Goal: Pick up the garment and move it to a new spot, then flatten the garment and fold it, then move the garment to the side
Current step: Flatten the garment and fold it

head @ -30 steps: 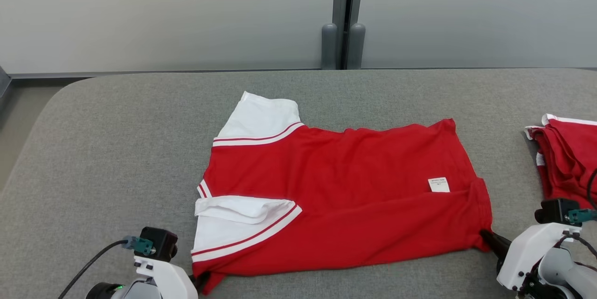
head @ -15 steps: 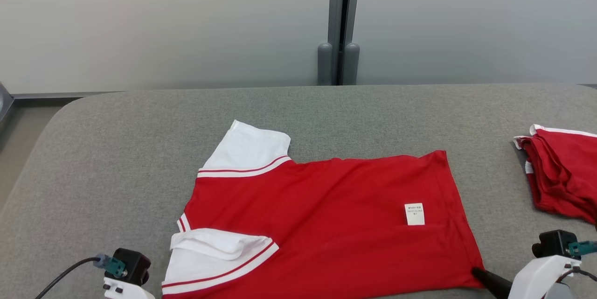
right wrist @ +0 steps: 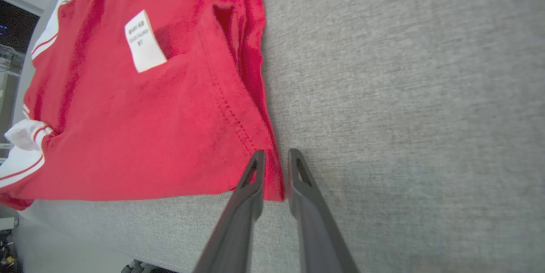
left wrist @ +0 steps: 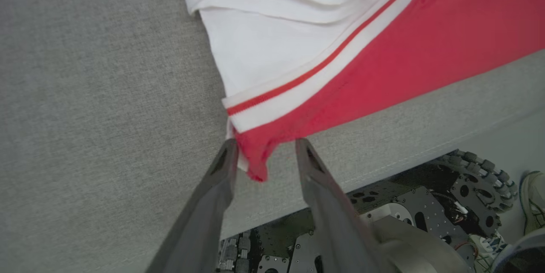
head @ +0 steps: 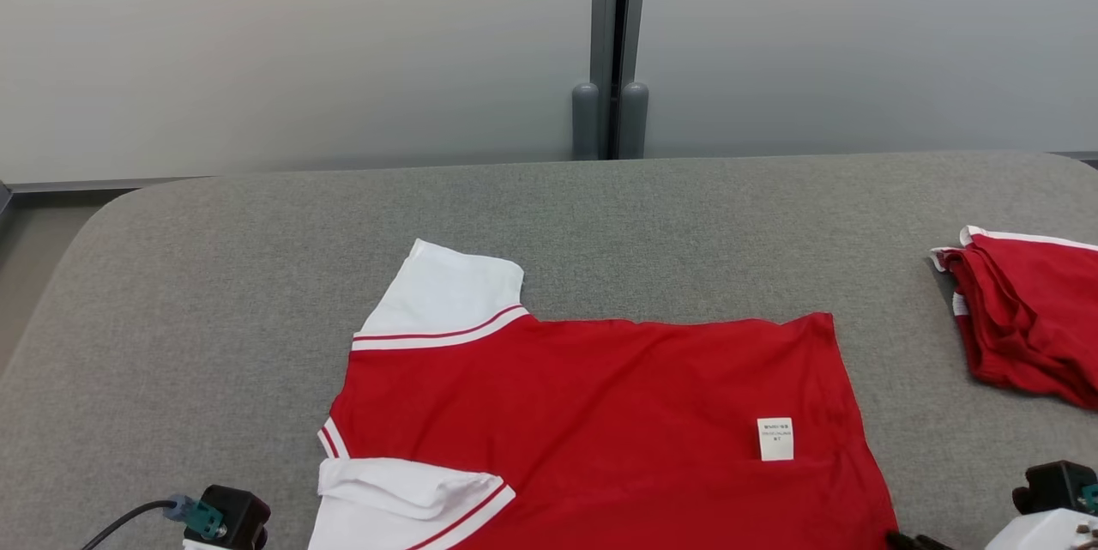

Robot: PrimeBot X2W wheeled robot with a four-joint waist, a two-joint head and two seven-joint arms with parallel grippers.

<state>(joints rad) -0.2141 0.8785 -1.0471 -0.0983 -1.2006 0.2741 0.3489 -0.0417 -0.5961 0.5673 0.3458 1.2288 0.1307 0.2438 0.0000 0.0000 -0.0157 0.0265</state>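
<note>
- The left gripper [left wrist: 264, 159] had its two dark fingers spread well apart. The near-left corner of the garment [head: 600, 413] lay loose in the gap, and red cloth brushed the inner face of one finger [left wrist: 223, 166].
- The right gripper [right wrist: 276, 163] kept only a narrow gap, filled by the garment's near-right hem corner. I could not tell whether the fingers pressed the cloth or just flanked it.
- Both grippers sat low at the near edge of the table [head: 214, 275], fingers slanting down toward the cloth.
- In the head view the left wrist's camera block [head: 227, 520] showed at the near left and the right wrist [head: 1051, 507] at the near right.
- The garment lay spread flat on the near middle of the table, hem to the right.
- One white sleeve [head: 446, 293] lay at the far left and a folded-over sleeve [head: 386, 498] at the near left.
- A white label [head: 775, 438] lay on the red cloth near the hem.
- A bunched red pile [head: 1029, 327] lay apart on the table at the far right.
- Below the table's near edge the left wrist view caught the robot's base [left wrist: 404, 209] and a shoe [left wrist: 532, 196].
</note>
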